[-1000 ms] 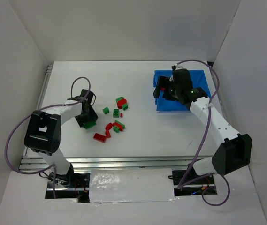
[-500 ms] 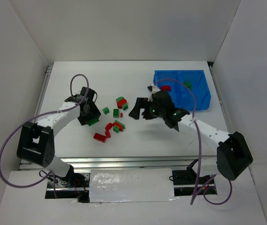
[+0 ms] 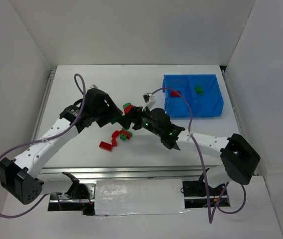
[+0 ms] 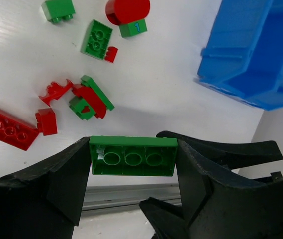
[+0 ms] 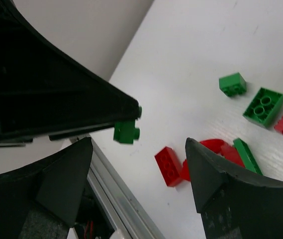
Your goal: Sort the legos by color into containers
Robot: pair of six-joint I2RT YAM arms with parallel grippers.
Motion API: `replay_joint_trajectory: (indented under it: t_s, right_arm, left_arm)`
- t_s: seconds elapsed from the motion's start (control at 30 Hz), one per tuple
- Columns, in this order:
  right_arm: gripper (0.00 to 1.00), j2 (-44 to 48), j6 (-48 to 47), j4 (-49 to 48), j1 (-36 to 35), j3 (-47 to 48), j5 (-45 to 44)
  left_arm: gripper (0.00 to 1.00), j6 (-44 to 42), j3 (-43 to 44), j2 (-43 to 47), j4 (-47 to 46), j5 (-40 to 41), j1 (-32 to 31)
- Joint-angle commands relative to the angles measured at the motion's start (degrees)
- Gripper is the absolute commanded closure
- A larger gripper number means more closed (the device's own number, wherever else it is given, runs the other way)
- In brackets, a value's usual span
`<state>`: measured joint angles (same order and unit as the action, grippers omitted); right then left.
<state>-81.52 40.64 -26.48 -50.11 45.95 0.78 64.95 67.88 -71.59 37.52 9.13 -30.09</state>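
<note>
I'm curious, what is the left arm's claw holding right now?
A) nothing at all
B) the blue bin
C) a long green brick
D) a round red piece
C: the left wrist view shows a green brick clamped end to end in the left gripper, lifted above the loose pieces on the table.

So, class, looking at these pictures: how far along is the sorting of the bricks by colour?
Barely begun. Done: one red piece and one green piece lie in separate compartments of the blue bin. In hand: the left pincer grips a green brick; the right pincer is open. Left: the mixed pile on the table.
</note>
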Motion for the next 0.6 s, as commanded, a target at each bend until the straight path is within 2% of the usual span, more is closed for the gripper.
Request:
replay_joint_trajectory:
  t_s: [0.0,0.17,0.27,0.3,0.37,0.4,0.43,0.53,0.57]
  right_arm:
    - [0.18,0.2,-0.2,-9.9,-0.7,-0.2,-3.0]
    - [0.3,-2.6,0.9,-10.9,-1.0,1.9,-2.4]
    - [0.44,-4.9,1.9,-11.7,-1.1,3.2,-1.4]
    - [0.63,-5.2,2.0,-12.5,-1.2,3.2,-1.0]
    - [0.94,-5.6,2.9,-14.3,-1.2,2.7,-1.0]
    - [1.0,-5.4,3.3,-15.2,-1.2,1.8,-0.7]
    - [1.0,-4.9,3.6,-16.0,-1.3,1.2,0.8]
    - [1.0,-3.0,2.8,-21.1,-1.0,-1.8,2.8]
    - [1.0,-2.3,2.5,-20.8,-0.8,-2.3,2.6]
  left_arm:
    - [1.0,1.9,1.0,2.4,-0.1,-2.1,-0.8]
    - [1.0,1.5,0.4,3.7,-0.3,-3.8,-0.9]
    - [1.0,1.3,-0.1,4.5,-1.0,-4.5,-0.9]
    - [1.0,1.2,-0.1,4.7,-1.0,-4.3,-0.9]
    - [1.0,0.6,0.5,4.8,0.0,-3.2,-0.9]
    - [0.99,0.4,0.7,4.8,0.3,-3.1,-0.9]
    - [0.95,0.2,0.8,4.8,0.2,-2.9,-0.8]
    - [0.6,-1.9,1.7,4.3,-0.7,-1.4,-0.9]
    - [0.19,-2.7,2.1,4.1,-0.3,-0.5,-0.8]
